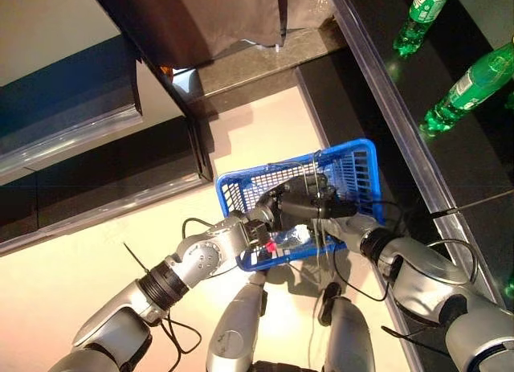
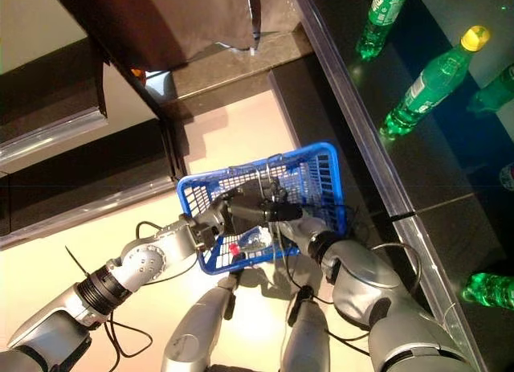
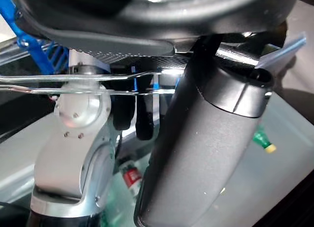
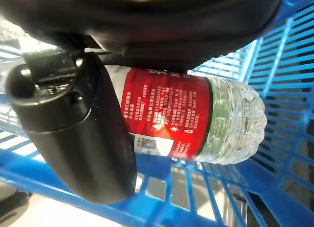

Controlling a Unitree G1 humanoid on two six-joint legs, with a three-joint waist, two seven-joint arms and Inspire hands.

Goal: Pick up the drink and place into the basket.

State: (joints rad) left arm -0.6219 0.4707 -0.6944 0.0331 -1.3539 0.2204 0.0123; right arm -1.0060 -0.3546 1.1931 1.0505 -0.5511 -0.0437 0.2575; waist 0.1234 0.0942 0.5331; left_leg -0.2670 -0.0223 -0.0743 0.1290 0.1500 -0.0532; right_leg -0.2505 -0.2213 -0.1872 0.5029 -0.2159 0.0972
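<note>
A clear water bottle (image 4: 196,124) with a red label is being held by the right hand (image 1: 309,197) inside the blue basket (image 1: 357,159). In the right wrist view the thumb (image 4: 78,134) is curled across the label and the palm is lying over the bottle's upper side, so the hand is clamped on it. The bottle is lying on its side, its long axis running roughly level above the basket's mesh floor; its ribbed base is being pointed toward one grid wall, and in the eye views its red cap (image 1: 272,246) is showing near the basket's near rim. Whether the bottle is touching the floor cannot be told.

The right arm is being reached in from the lower right, bent over the rim. The left hand (image 1: 261,219) is being kept over the basket's right part, its fingers (image 3: 130,107) hooked around the thin wire handle (image 3: 73,80).

Green bottles (image 2: 426,83) are standing on the dark shelf (image 2: 401,159) beside the basket.
</note>
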